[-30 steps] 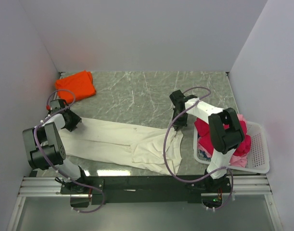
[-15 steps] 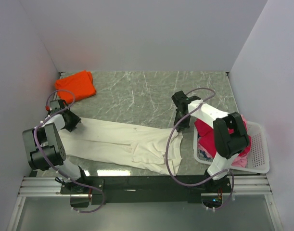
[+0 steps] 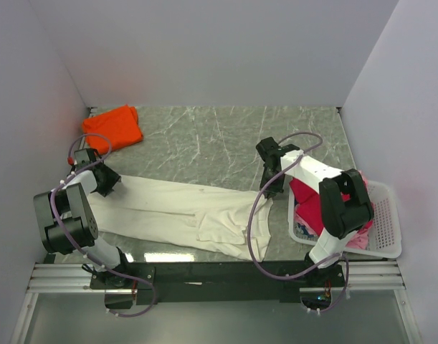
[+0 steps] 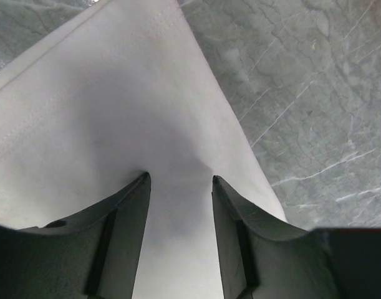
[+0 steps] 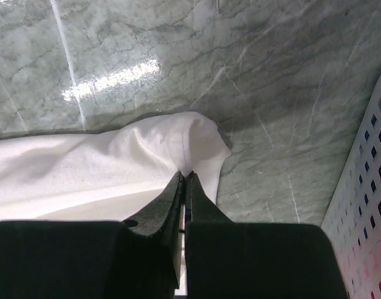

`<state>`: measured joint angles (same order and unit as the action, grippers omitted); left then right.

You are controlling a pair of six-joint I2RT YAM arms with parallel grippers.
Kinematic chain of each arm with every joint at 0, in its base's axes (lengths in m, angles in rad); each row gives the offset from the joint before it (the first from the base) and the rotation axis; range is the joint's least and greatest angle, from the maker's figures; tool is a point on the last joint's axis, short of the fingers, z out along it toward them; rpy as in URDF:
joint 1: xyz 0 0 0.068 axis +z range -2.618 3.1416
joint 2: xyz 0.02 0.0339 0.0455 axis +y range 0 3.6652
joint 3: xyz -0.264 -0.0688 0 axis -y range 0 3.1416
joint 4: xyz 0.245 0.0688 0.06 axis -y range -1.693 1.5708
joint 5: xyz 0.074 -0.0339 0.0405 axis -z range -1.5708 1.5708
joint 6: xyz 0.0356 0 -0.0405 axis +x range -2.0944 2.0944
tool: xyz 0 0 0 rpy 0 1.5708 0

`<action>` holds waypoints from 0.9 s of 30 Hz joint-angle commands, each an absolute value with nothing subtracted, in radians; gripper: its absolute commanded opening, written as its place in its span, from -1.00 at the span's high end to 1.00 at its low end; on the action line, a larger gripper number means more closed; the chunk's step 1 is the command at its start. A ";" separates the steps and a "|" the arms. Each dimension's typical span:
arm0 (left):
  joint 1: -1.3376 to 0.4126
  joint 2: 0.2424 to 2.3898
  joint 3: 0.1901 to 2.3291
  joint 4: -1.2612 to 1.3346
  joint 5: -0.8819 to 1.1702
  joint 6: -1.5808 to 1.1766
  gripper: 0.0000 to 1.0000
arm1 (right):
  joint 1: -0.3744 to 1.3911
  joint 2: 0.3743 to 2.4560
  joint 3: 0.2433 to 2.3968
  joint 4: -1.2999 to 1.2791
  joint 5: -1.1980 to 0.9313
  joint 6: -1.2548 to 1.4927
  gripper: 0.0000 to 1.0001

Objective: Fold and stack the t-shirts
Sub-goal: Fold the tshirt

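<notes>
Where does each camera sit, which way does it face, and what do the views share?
Top external: above and behind, facing down on the table; both arms, orange t-shirt and basket show.
Left wrist: on the left arm, looking down past the left end effector, fingers apart over the cream t-shirt.
Right wrist: on the right arm, looking down past the right end effector, shut on that shirt's edge.
Shared: all three show the cream t-shirt.
</notes>
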<state>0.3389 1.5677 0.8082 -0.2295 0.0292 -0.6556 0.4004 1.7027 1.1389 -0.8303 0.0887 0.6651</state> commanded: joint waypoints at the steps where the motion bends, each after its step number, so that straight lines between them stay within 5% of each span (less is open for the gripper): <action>1: 0.353 1.552 0.787 -0.258 -0.025 -0.644 -0.04 | 0.402 1.715 1.137 -0.854 0.156 0.673 1.00; 8: 0.353 1.522 0.793 -0.261 -0.020 -0.637 -0.22 | 0.410 1.743 1.146 -0.867 0.167 0.670 1.00; 14: 0.338 1.434 0.816 -0.273 -0.008 -0.621 -0.40 | 0.433 1.692 1.169 -0.879 0.176 0.652 0.29; 16: 0.331 1.410 0.834 -0.281 -0.009 -0.611 -0.45 | 0.452 1.671 1.189 -0.885 0.179 0.644 0.21; 27: 0.140 1.224 0.838 -0.333 -0.014 -0.554 -0.51 | 0.635 1.638 1.345 -0.991 0.288 0.689 0.12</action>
<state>0.2035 1.2716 0.8230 -0.3145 -0.0231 -0.5869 0.5766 1.6848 1.3193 -0.9386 0.2344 0.6521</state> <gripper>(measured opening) 0.758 0.441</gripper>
